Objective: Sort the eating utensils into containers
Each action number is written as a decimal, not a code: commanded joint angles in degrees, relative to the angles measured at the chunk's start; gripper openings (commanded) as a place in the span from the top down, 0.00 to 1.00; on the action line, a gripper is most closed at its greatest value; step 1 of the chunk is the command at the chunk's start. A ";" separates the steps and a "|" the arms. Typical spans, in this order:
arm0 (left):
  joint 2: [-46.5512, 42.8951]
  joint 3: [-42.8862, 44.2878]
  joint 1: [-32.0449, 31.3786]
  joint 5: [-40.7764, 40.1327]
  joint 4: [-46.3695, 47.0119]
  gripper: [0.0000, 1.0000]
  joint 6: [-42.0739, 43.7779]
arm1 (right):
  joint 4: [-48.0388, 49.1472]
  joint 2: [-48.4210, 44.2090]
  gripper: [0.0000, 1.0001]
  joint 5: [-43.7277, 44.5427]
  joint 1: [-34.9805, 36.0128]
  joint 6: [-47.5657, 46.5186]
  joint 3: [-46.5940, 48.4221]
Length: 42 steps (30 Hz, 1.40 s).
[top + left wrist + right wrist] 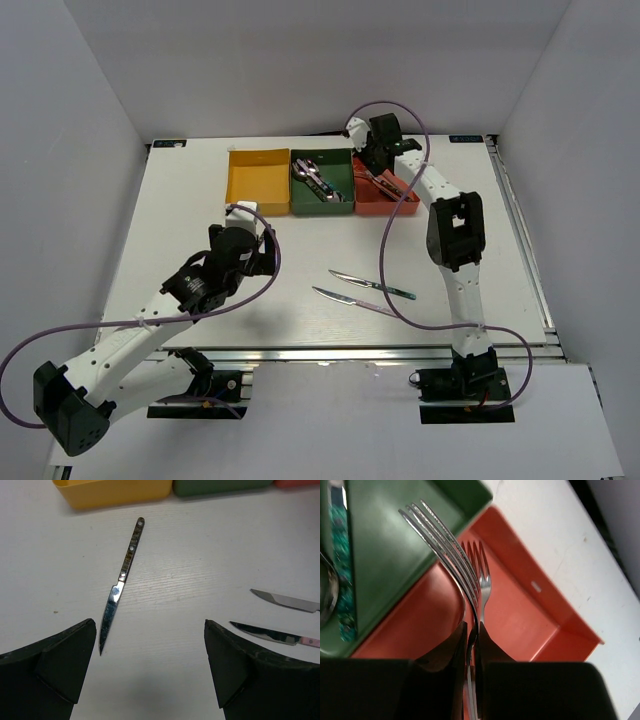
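Note:
Three bins stand in a row at the back: yellow-orange (258,180), dark green (335,165) and red-orange (400,205). My right gripper (372,165) hangs over the red-orange bin (520,615), shut on a silver fork (440,535) with its tines pointing away. Another fork (481,577) lies in that bin. Spoons (318,182) lie in the green bin (395,555). My left gripper (150,630) is open and empty above the table, over a dark-handled knife (122,577). Two more knives (370,285) (345,298) lie mid-table.
The yellow-orange bin (115,492) shows nothing inside. The two loose knives show at the right of the left wrist view, one green-handled, one pink-handled (272,635). A purple cable (385,240) loops from the right arm over the table.

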 commanded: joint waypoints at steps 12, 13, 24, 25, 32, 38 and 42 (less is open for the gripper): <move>-0.23 0.12 0.10 -0.29 -0.82 0.02 0.09 | 3.54 -5.20 0.30 -1.06 -3.50 2.53 -5.30; -0.32 0.12 0.10 -0.37 -0.82 0.02 0.00 | 3.36 -5.37 0.17 -0.72 -3.59 3.15 -3.81; -1.29 1.35 0.19 -15.29 -4.33 0.02 -4.57 | 6.08 -34.35 0.11 -5.25 0.44 18.54 -30.29; -1.38 1.78 0.19 -17.23 -5.82 0.02 -5.27 | 6.78 -37.25 0.12 -6.07 2.71 18.54 -34.78; -2.87 1.70 0.19 -19.54 -6.45 0.02 -6.42 | 2.58 -49.48 0.42 -3.35 9.76 21.09 -59.24; -2.26 1.35 0.19 -15.67 -5.48 0.02 -5.19 | -3.13 -50.47 0.41 -5.02 11.78 19.69 -63.82; -2.34 1.26 0.28 -14.44 -5.13 0.02 -4.84 | -7.18 -46.25 0.40 -3.89 13.37 19.07 -65.14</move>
